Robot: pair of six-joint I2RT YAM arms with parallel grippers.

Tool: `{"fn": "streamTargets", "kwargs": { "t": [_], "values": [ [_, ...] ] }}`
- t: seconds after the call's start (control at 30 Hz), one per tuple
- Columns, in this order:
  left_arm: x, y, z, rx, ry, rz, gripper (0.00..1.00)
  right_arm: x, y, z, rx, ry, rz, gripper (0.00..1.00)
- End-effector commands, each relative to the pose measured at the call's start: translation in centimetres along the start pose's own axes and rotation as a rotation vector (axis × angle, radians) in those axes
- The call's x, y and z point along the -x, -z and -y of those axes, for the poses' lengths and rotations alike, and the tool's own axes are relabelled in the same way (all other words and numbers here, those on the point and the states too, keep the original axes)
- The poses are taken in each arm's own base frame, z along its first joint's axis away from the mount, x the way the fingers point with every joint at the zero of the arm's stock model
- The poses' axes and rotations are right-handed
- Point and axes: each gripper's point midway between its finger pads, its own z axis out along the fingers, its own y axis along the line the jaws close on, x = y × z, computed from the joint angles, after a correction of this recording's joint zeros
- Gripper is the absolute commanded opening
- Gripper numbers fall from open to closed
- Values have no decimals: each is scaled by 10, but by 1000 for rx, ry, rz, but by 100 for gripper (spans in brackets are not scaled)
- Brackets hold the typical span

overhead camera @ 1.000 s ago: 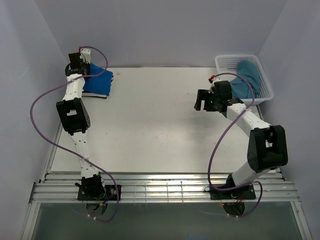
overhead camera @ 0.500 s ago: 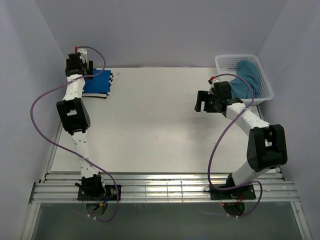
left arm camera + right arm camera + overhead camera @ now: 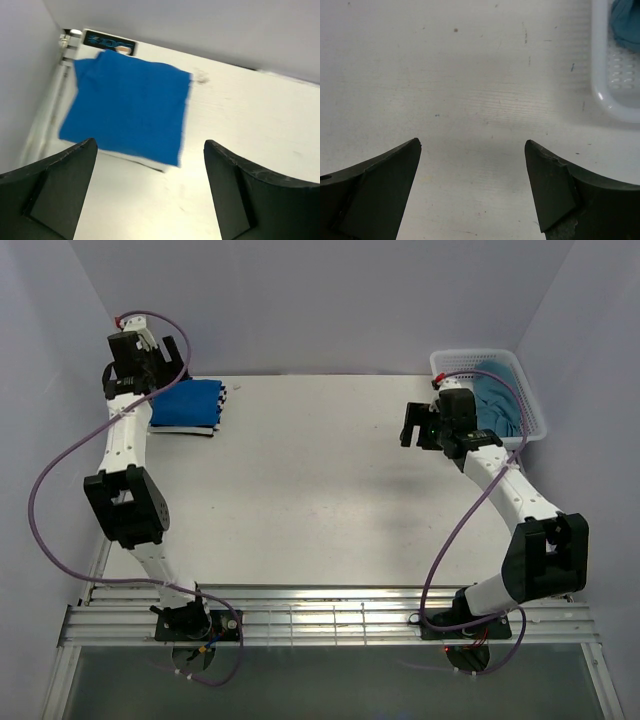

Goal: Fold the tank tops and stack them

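Note:
The bright blue tank top [image 3: 187,402] lies folded at the table's far left corner. It rests on the striped tank top [image 3: 221,397], of which only the edges show. My left gripper [image 3: 140,364] hovers open above and just left of that stack, holding nothing. In the left wrist view the blue tank top [image 3: 125,105] lies flat beyond the left gripper [image 3: 150,145]. The teal tank top [image 3: 497,400] sits bunched in the white basket [image 3: 530,420]. My right gripper [image 3: 418,429] stands open and empty over bare table just left of the basket.
The right wrist view shows the basket's corner [image 3: 615,102] with teal tank top [image 3: 627,22] at upper right and the right gripper [image 3: 472,144] over bare table. Grey walls close in the table on three sides. A metal rail runs along the near edge.
My left gripper opened, let go of the blue tank top, and rose back toward the far left corner. The right gripper moved back and right, closer to the basket.

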Motion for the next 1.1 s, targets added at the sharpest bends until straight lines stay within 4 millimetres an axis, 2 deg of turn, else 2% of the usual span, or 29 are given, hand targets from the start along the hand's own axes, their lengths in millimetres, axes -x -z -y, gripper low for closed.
{"fn": "streamTargets", "kwargs": {
  "t": [0.0, 0.03, 0.07, 0.1, 0.13, 0.17, 0.2, 0.23, 0.27, 0.33, 0.37, 0.4, 0.43, 0.47, 0.57, 0.6, 0.63, 0.7, 0.73, 0.8, 0.83, 0.9, 1.07],
  "values": [
    [1, 61, 48, -186, 201, 20, 98, 43, 18, 24, -136, -28, 111, 90],
    [9, 87, 61, -208, 239, 56, 98, 53, 17, 28, -156, -39, 123, 90],
    [6, 94, 66, -214, 252, 78, 98, 60, 17, 38, -201, -52, 136, 90],
    [-29, 94, 66, -199, 276, 20, 98, 63, 17, 51, -245, -76, 131, 90],
    [-25, 116, 76, -217, 303, 51, 98, 75, 16, 57, -271, -104, 143, 90],
    [-30, 121, 80, -231, 309, 61, 98, 81, 15, 64, -294, -119, 147, 90],
    [-58, 122, 82, -226, 323, 15, 98, 83, 15, 77, -328, -141, 138, 90],
    [-64, 127, 84, -233, 333, 11, 98, 82, 6, 87, -352, -167, 120, 90],
    [-63, 138, 86, -245, 335, 31, 98, 97, 9, 99, -380, -192, 152, 90],
    [-81, 140, 87, -240, 337, 0, 98, 106, -2, 112, -413, -215, 158, 90],
    [-83, 141, 87, -235, 337, -3, 98, 110, -5, 118, -429, -224, 162, 90],
    [-86, 144, 88, -229, 344, -6, 98, 111, -9, 126, -452, -235, 161, 90],
    [-91, 144, 92, -240, 351, -21, 98, 107, -22, 133, -466, -240, 141, 90],
    [-93, 145, 95, -261, 354, -28, 98, 117, -25, 137, -482, -254, 159, 90],
    [-97, 143, 113, -355, 338, -59, 98, 113, -52, 146, -490, -259, 128, 90],
    [-98, 140, 114, -362, 329, -63, 98, 124, -55, 146, -485, -263, 150, 90],
    [-99, 140, 118, -375, 320, -68, 98, 118, -68, 149, -492, -269, 131, 90],
    [-98, 139, 121, -397, 310, -64, 98, 130, -77, 149, -487, -299, 160, 90],
    [-97, 141, 125, -423, 290, -58, 98, 124, -90, 152, -491, -304, 143, 90],
    [-93, 147, 135, -488, 264, -42, 98, 132, -94, 172, -516, -343, 168, 90],
    [-92, 150, 137, -505, 248, -33, 98, 125, -105, 176, -523, -349, 151, 90],
    [-89, 154, 141, -530, 230, -14, 98, 123, -115, 186, -536, -377, 151, 90],
    [-92, 154, 144, -554, 213, -2, 98, 115, -127, 203, -521, -427, 148, 90]
  ]
}}
